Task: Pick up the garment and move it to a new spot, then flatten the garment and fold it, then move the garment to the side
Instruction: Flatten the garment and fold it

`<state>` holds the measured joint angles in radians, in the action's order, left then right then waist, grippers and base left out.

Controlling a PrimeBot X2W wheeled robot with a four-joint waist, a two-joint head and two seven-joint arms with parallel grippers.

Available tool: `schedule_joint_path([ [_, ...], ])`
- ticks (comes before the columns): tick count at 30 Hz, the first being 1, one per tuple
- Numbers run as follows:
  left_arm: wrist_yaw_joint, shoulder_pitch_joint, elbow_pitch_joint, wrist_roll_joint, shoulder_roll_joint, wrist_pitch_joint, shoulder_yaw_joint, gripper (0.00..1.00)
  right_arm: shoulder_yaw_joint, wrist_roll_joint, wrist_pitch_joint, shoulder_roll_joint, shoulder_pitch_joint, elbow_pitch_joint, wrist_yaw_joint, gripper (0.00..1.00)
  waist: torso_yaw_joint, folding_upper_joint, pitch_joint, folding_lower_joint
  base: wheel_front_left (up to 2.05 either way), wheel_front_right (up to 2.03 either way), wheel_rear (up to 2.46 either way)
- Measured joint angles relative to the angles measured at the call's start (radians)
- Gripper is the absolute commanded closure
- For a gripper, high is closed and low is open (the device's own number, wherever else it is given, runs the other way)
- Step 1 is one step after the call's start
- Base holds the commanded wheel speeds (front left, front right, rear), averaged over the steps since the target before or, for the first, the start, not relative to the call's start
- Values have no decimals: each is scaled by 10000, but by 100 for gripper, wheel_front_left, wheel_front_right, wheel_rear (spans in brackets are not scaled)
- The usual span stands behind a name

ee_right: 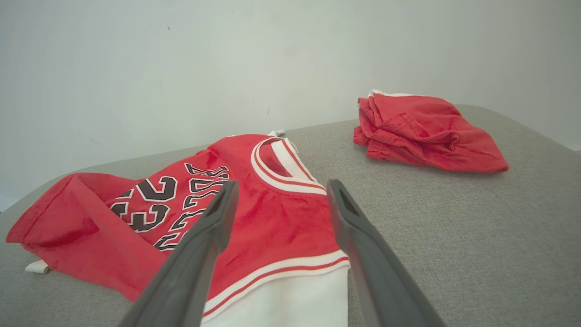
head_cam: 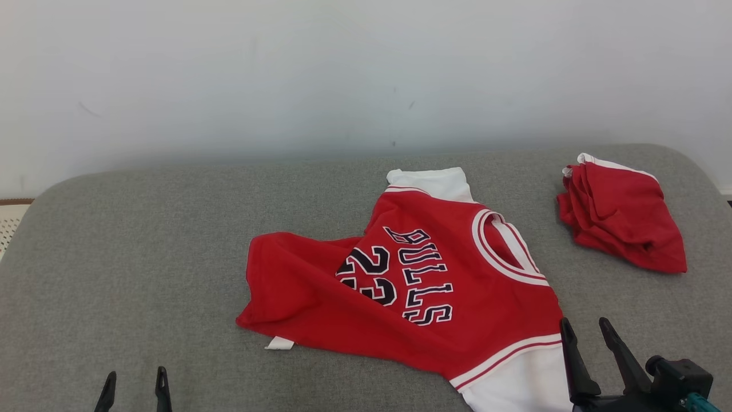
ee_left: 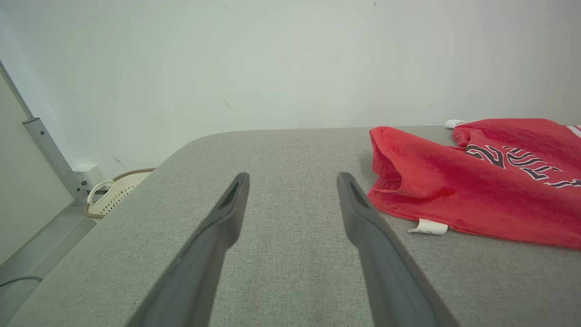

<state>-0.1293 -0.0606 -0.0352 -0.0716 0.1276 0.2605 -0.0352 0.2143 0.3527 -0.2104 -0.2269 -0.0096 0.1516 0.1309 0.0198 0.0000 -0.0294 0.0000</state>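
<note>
**Jersey spread mid-worktop, both pincers wide and empty**

A red jersey (head_cam: 412,286) with white trim lies crumpled but mostly open in the middle of the grey worktop (head_cam: 143,240). Its black-and-white lettering and number face up. One white sleeve points to the worktop's far edge and another white part reaches its near edge. A small white label (head_cam: 279,343) pokes out from under the jersey's hem on the worktop's left half.

A second red garment (head_cam: 623,217) sits bunched in a loose pile at the worktop's far right corner, well apart from the jersey.

The left pincer (head_cam: 136,373) hangs over the worktop's near left edge, fingers spread wide with nothing between them and only bare grey cloth below. The right pincer (head_cam: 584,323) is at the worktop's near right edge, also spread wide and empty. Its fingers stand just beside the jersey's near white part and point across the red-and-white striped band.

A pale woven basket (ee_left: 113,190) stands beyond the worktop's left end.
</note>
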Motion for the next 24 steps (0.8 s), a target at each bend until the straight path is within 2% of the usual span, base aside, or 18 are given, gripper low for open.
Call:
schedule_joint_path([
  [24,35,5,-42,-251,13,0,161,0,-19,-29,94,-27,4,6,0,0,1,0,30,0,0,0,0],
])
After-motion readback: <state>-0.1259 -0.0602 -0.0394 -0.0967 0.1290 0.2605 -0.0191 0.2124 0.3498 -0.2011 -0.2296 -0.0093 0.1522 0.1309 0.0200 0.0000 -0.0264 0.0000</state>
